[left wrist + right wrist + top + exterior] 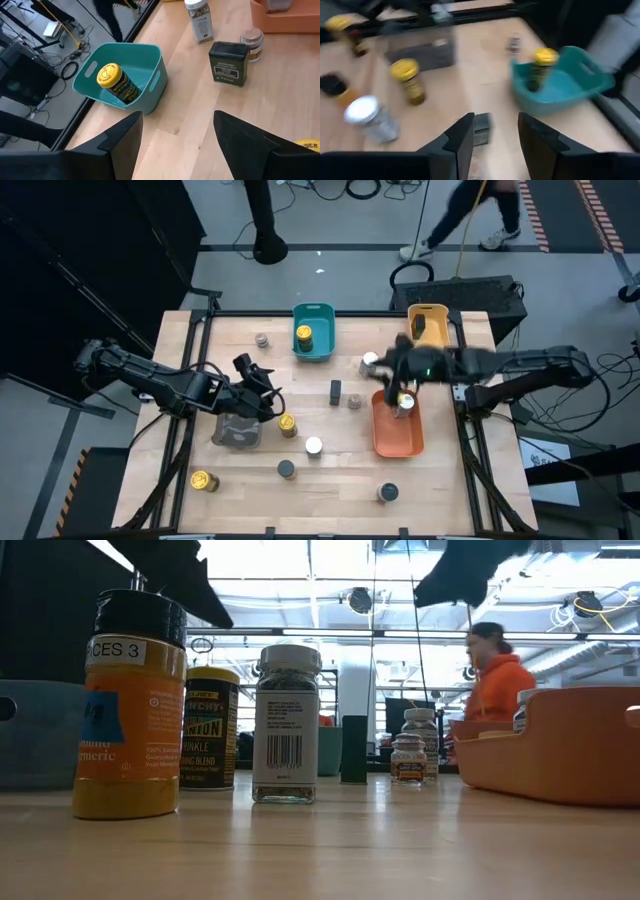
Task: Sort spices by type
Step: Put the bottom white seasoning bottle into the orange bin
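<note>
Right wrist view is motion-blurred: jar labels can't be read, and the small dark item [482, 128] just ahead of the right tool [495, 132] can't be identified. In the low view both tools are cropped by the top edge. The orange tray [560, 745] is cut off at the edge, its contents mostly hidden behind its wall.

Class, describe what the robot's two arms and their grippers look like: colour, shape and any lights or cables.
Both arms are dark, jointed and slender. The left gripper and right gripper each end in two flat, angular black fingers. A small green light glows on the right arm near its wrist.
</note>
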`<act>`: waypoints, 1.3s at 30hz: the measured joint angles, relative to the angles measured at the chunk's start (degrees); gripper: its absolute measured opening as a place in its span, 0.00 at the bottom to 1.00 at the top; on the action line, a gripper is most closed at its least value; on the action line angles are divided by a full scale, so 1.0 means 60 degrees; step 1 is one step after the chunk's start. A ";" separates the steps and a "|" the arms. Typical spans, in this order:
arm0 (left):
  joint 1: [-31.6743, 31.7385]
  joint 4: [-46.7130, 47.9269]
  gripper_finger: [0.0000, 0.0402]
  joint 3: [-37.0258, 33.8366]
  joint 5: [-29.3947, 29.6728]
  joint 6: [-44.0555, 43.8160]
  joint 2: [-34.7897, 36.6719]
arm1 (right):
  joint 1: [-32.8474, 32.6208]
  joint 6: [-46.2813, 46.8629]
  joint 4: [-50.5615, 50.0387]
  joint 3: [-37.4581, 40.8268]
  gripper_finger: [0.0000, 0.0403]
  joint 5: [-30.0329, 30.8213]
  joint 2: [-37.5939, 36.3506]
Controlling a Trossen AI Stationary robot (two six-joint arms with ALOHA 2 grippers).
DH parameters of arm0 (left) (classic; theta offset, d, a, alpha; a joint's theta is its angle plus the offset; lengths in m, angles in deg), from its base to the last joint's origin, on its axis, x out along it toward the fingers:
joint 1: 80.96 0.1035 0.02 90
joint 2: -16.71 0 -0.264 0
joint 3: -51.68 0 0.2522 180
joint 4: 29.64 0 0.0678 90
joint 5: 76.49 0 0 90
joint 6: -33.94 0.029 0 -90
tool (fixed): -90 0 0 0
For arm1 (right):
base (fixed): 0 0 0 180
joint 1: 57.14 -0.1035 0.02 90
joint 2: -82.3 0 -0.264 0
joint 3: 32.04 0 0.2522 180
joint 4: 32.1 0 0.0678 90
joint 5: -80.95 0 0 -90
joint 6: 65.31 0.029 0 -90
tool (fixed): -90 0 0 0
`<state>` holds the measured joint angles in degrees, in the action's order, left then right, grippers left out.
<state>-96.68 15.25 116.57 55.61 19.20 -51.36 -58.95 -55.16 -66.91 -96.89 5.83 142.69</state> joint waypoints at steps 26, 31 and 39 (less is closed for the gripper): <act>-0.0417 -0.0366 0.63 0.2044 -0.4546 -0.1778 -0.1025 | -0.1441 -0.3585 0.1748 0.0456 0.33 0.0654 -0.0992; -0.0676 0.1382 0.63 0.2916 -0.4715 -0.2497 -0.1792 | -0.1441 -0.3642 0.1626 0.0456 0.33 0.0737 -0.1041; -0.0965 0.1434 0.63 0.3363 -0.5554 -0.2293 -0.2417 | -0.1441 -0.3828 0.1587 0.0456 0.33 0.0764 -0.1032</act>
<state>-102.48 23.86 136.75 22.29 5.44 -65.86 -67.59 -78.13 -57.39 -94.16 10.41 136.50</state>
